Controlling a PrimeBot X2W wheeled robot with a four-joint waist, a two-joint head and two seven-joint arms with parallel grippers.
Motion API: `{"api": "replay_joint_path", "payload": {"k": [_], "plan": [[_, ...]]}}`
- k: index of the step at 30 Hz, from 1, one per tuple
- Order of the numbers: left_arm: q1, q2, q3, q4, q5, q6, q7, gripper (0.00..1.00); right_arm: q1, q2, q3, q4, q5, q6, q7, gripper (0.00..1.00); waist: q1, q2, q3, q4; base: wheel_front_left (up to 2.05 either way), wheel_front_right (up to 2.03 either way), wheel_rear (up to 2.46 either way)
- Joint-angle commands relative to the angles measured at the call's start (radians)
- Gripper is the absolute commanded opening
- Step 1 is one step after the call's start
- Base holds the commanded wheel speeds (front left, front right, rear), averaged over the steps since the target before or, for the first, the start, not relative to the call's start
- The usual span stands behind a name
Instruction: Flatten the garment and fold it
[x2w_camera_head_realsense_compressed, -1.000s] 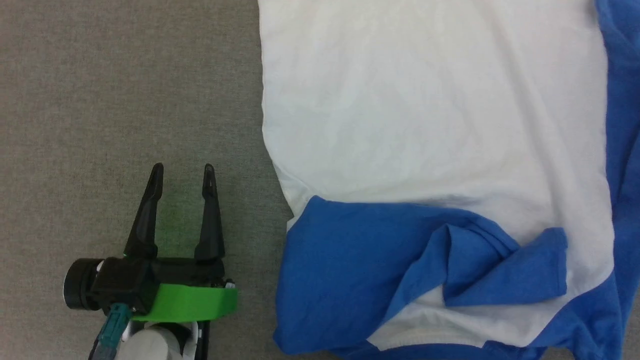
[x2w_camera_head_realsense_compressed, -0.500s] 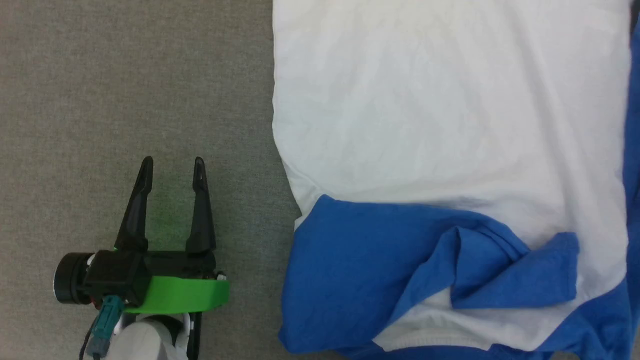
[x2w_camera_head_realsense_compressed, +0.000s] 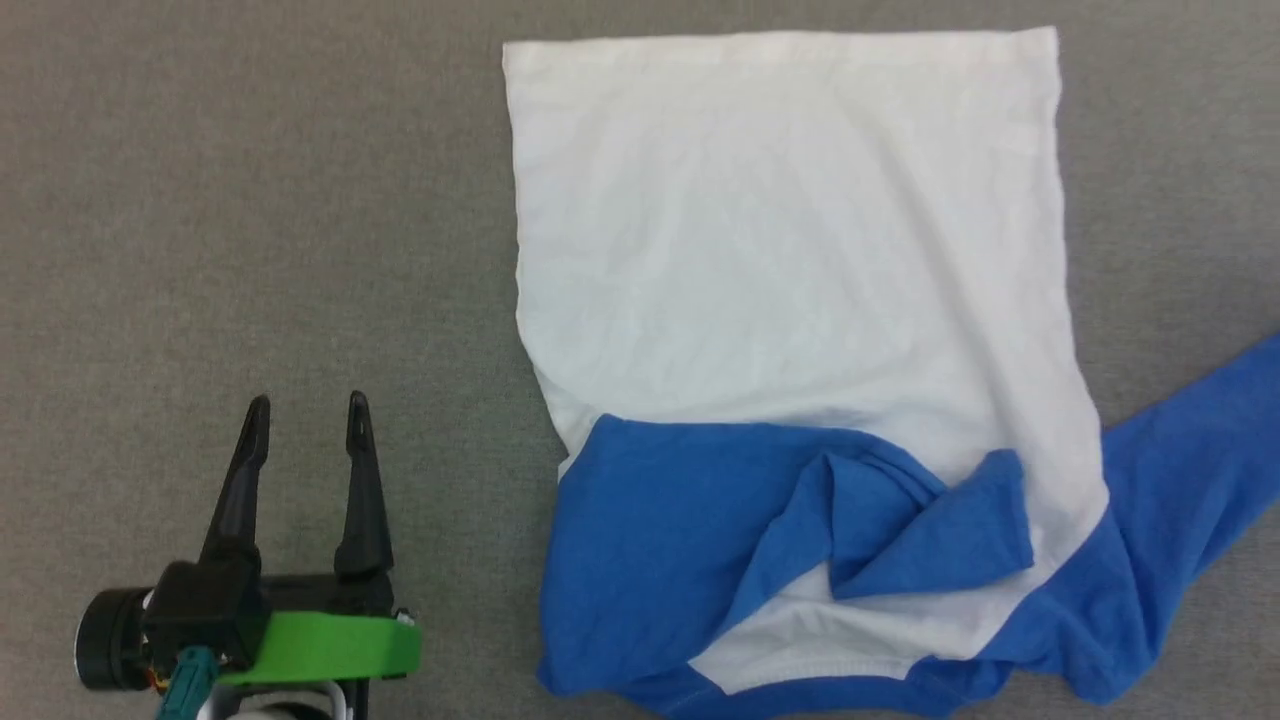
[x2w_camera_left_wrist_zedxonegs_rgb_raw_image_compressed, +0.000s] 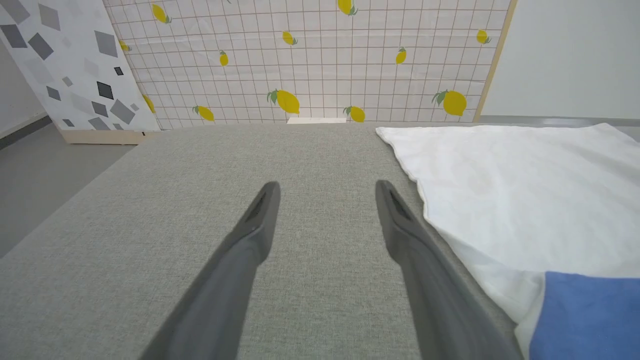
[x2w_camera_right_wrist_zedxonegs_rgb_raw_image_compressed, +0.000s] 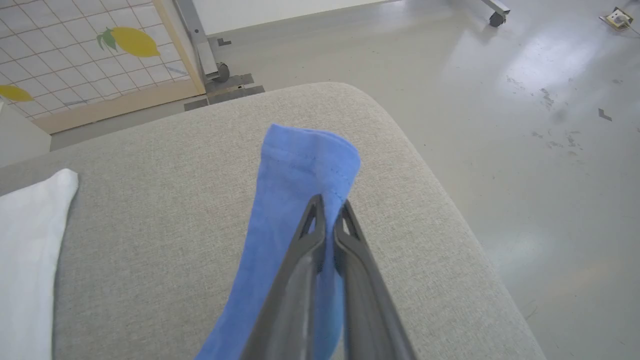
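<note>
Pinching garment (x2w_camera_right_wrist_zedxonegs_rgb_raw_image_compressed: 300, 165), right claw (x2w_camera_right_wrist_zedxonegs_rgb_raw_image_compressed: 330, 205), left claw (x2w_camera_head_realsense_compressed: 308, 400) spread nearby

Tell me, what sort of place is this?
Likely a test room or lab: the garment lies on a grey padded table, a lemon-print backdrop panel stands behind, and the bare glossy floor holds a wheeled frame.

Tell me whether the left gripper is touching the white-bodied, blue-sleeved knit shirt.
Apart. The head view shows a strip of grey cloth surface between the left gripper, jaws open, and the nearest edge of the shirt.
</note>
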Motion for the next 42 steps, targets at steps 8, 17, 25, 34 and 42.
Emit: {"api": "replay_joint_path", "payload": {"k": [8,17,25,34,42], "plan": [[0.100,0.015,0.019,-0.029,-0.028,0.024,0.013,1.00,0.210,0.009,-0.173,-0.081,0.017,-0.002,0.017,0.00,0.0000,0.0000,-0.206,-0.075,0.00,0.00,0.00],[0.137,0.023,0.020,-0.051,-0.034,0.038,0.035,1.00,0.225,-0.009,-0.160,-0.121,0.039,-0.002,0.006,0.00,0.0000,0.0000,-0.256,-0.085,0.00,0.00,0.00],[0.145,0.017,0.004,-0.057,-0.033,0.043,0.042,1.00,0.215,-0.010,0.041,-0.202,0.125,-0.002,0.027,0.00,0.0000,0.0000,-0.272,-0.084,0.00,0.00,0.00],[0.142,0.011,-0.015,-0.046,-0.036,0.041,0.048,1.00,0.234,0.062,0.416,-0.431,0.260,-0.002,0.133,0.00,0.0000,0.0000,-0.303,-0.064,0.00,0.00,0.00],[0.145,0.009,-0.025,-0.042,-0.043,0.038,0.051,1.00,0.254,0.150,0.730,-0.507,0.293,-0.002,0.165,0.00,0.0000,0.0000,-0.323,-0.039,0.00,0.00,0.00]]}}
